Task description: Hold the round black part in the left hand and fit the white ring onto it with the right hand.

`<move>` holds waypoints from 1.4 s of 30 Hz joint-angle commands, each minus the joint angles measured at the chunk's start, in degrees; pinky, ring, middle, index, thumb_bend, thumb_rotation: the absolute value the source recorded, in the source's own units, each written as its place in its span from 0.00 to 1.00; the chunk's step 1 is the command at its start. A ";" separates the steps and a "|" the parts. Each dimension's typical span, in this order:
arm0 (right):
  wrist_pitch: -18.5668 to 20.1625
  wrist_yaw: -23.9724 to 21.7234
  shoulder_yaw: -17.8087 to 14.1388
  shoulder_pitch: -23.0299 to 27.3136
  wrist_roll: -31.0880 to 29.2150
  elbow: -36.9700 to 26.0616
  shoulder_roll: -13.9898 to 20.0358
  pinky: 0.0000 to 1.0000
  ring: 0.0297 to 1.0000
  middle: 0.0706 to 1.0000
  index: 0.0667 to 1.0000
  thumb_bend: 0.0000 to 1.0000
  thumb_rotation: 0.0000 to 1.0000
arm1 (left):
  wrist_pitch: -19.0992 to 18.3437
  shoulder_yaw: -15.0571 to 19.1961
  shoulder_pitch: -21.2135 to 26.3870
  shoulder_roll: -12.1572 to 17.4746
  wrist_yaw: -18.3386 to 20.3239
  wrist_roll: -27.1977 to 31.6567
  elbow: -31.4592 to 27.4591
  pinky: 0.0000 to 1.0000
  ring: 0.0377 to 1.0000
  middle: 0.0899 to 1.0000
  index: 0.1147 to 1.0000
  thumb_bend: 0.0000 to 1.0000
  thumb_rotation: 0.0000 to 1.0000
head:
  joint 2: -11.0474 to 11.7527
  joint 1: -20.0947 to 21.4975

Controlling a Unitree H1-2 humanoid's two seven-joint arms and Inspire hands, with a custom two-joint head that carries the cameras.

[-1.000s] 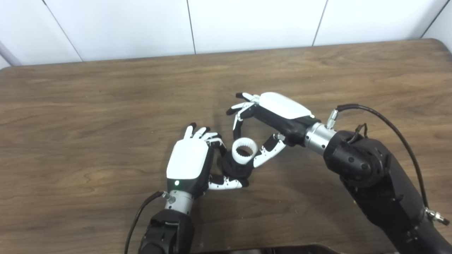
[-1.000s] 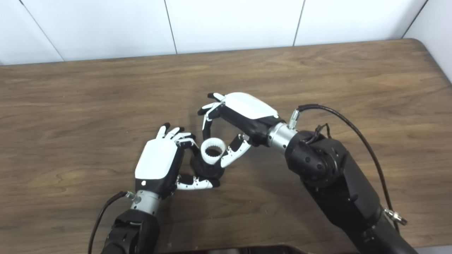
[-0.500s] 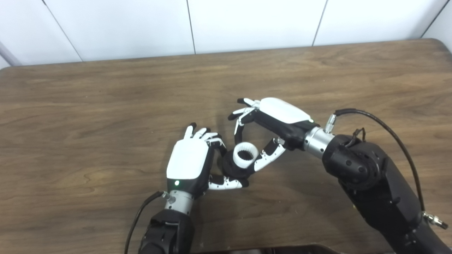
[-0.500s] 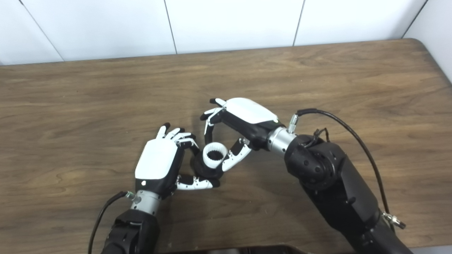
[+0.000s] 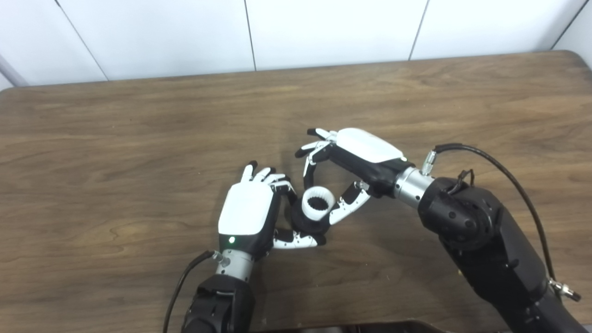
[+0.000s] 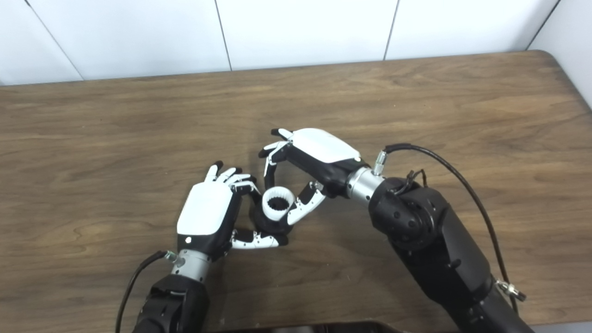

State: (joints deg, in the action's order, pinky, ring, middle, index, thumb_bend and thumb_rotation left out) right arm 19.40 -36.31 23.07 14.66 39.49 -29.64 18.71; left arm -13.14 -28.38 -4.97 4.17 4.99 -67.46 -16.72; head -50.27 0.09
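The left hand (image 5: 247, 215) is staying put low over the tabletop (image 5: 115, 138), its fingers and thumb curling around the round black part (image 5: 309, 222) and holding it steady with the open face turned up. The right hand (image 5: 358, 159) is pinching the white ring (image 5: 318, 204) between a finger on the far side and the thumb on the near side, the remaining fingers fanning out above. Compared with a second ago, the right hand and forearm have been sinking and sliding a little toward the left hand, carrying the ring down with them: it was sitting only slightly higher and a touch further right, and it is still resting directly on top of the black part, its lower edge meeting the dark rim. The left hand and the part are not shifting at all. This is looking like the seating stage of the fit, with the ring lined up and being pressed on; whether it is fully home is hard to tell, since most of the white wall is still showing above the black body.
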 commanded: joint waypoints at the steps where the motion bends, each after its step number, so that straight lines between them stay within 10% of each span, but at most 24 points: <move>1: -1.99 1.34 -0.38 1.21 -0.03 -0.74 -0.41 1.00 1.00 0.84 0.45 0.52 0.13 | 0.21 -0.92 -0.56 -0.23 2.40 -0.26 -0.10 1.00 0.88 0.76 0.42 0.52 0.06 | -0.04 0.08; 42: -1.86 0.02 -0.27 1.76 1.19 0.97 -0.79 1.00 0.99 0.84 0.45 0.52 0.14 | 0.16 -0.76 -0.61 -0.99 3.99 -1.18 -0.83 1.00 0.89 0.76 0.42 0.52 0.05 | -0.51 0.13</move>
State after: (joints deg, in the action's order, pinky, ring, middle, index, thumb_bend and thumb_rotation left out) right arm 18.27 -36.77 23.09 14.50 40.72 -27.99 18.35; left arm -13.19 -28.37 -5.10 3.56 7.15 -68.69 -17.68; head -50.71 0.17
